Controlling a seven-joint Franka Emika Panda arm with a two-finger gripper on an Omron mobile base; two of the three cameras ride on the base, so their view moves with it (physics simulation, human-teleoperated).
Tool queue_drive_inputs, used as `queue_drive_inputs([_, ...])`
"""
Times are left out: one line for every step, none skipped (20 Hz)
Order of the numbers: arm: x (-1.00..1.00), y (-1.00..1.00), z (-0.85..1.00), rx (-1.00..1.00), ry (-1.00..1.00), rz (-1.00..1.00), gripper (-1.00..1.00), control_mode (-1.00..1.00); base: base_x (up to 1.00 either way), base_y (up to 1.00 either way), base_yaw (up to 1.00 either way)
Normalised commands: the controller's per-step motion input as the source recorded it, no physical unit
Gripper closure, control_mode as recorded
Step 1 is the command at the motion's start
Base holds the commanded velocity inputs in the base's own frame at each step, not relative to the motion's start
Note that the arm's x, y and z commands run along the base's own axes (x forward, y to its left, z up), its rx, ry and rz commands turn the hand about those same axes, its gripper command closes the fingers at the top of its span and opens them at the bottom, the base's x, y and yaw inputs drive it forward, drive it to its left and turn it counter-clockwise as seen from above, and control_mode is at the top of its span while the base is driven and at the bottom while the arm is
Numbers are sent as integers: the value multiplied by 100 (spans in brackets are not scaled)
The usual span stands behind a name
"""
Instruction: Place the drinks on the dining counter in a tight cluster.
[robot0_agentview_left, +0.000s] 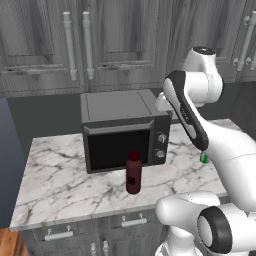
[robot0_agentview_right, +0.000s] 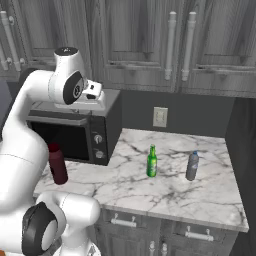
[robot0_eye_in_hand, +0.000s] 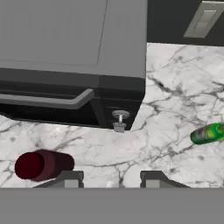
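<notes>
Currently: maroon capped bottle (robot0_agentview_left: 133, 172) upright near front edge of marble kitchen counter (robot0_agentview_right: 210, 195), before microwave (robot0_agentview_left: 125, 130). Green glass bottle (robot0_agentview_right: 152, 161), grey bottle (robot0_agentview_right: 192, 166) upright further right, contents unreadable. Gripper (robot0_eye_in_hand: 111, 178) above, empty, jaws open.

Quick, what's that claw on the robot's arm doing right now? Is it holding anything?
Gripper: jaws stand apart with bare marble between them, holding nothing; it hangs above the counter, near the maroon bottle.

marble counter (robot0_agentview_right: 165, 192), microwave (robot0_agentview_left: 122, 131), maroon bottle (robot0_agentview_left: 133, 172), green bottle (robot0_agentview_right: 152, 161), grey bottle (robot0_agentview_right: 192, 165)
</notes>
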Motion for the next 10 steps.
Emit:
queue_drive_inputs([0,4,-6,0,0,0,-100,-100,0,0,0])
queue_drive_inputs([-19,16,-1,0,0,0,-100,-100,0,0,0])
queue_drive_inputs([-34,15,-1,0,0,0,-100,-100,0,0,0])
queue_drive_inputs([-29,27,0,0,0,1,-100,-100,0,0,0])
queue_drive_inputs([-48,21,-19,0,0,0,-100,-100,0,0,0])
queue_drive_inputs([-49,26,-14,0,0,2,-100,-100,0,0,0])
queue_drive_inputs([-36,21,-23,0,9,4,-100,-100,0,0,0])
queue_drive_inputs([-37,20,-25,0,9,7,-100,-100,0,0,0])
queue_drive_inputs([-49,34,-26,0,5,9,-100,-100,0,0,0])
queue_drive_inputs([-26,16,-22,-1,11,4,-100,-100,0,0,0])
